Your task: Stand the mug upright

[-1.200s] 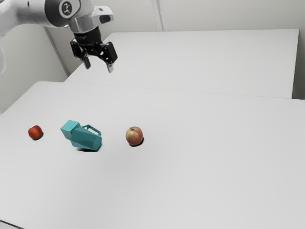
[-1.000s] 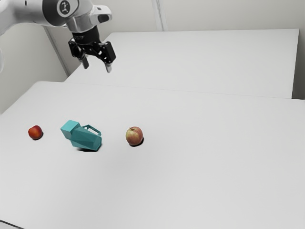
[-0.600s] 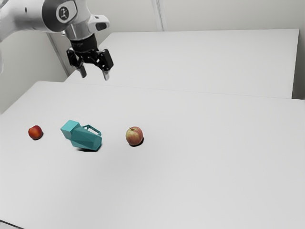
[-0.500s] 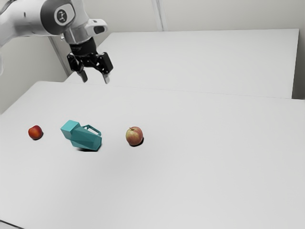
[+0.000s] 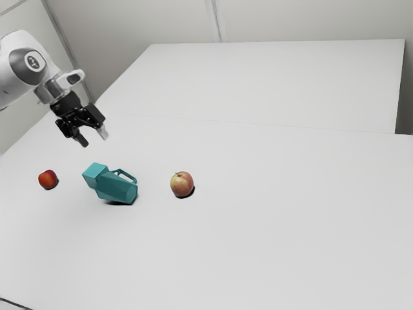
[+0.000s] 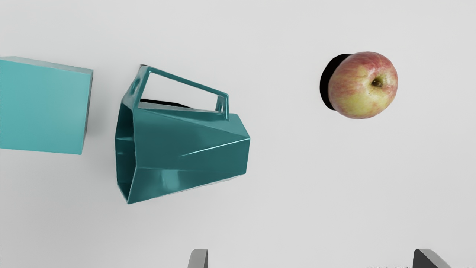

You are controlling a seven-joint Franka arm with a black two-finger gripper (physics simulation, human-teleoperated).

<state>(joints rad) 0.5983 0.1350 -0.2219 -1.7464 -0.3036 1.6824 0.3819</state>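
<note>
Holding nothing in the wide-open gripper [image 5: 93, 137], above the table [image 5: 258, 239]; near the mug [image 6: 189, 143] lying on side; with narrow gap from its rim to the block [image 6: 42, 106], wider toward the apple [image 6: 360, 87]; with red fruit [image 5: 48, 179] past block.

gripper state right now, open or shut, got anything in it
Gripper: open, fingers wide apart, holding nothing; it is up above the table, clear of the mug.

Plain teal mug [image 6: 186, 149], lighter turquoise block [image 6: 42, 106], apple [image 6: 362, 85] mottled red and yellow-green.
</note>
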